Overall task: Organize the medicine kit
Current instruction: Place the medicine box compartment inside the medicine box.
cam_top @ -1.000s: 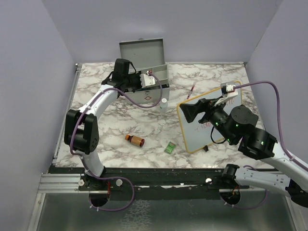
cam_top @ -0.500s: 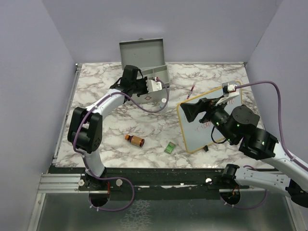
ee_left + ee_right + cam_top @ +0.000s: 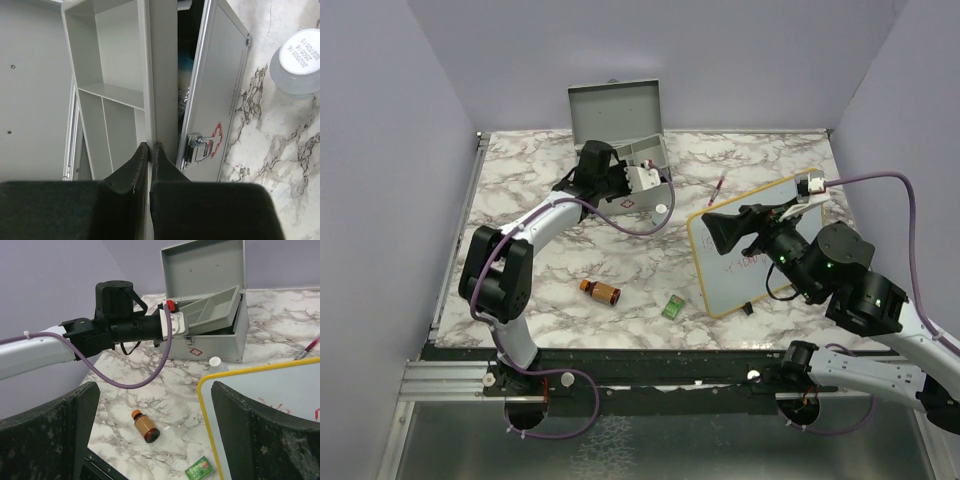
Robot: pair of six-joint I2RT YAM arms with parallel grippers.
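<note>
The grey metal medicine kit stands open at the back of the table, its lid upright. In the left wrist view its front shows the latch and the red emblem. A shallow grey divided tray hangs tilted over the kit's opening. My left gripper is shut on the tray's rim, pinching the thin wall between both fingers. The right wrist view shows the tray slanting out of the kit. My right gripper hovers open and empty above the whiteboard.
A yellow-framed whiteboard lies at the right, with a red pen behind it. A clear white-capped bottle stands by the kit's front corner. An amber bottle and a green packet lie near the front.
My left gripper has lowered the tray a little over the open kit, where it now hangs tilted. The right arm has shifted slightly to the right.
</note>
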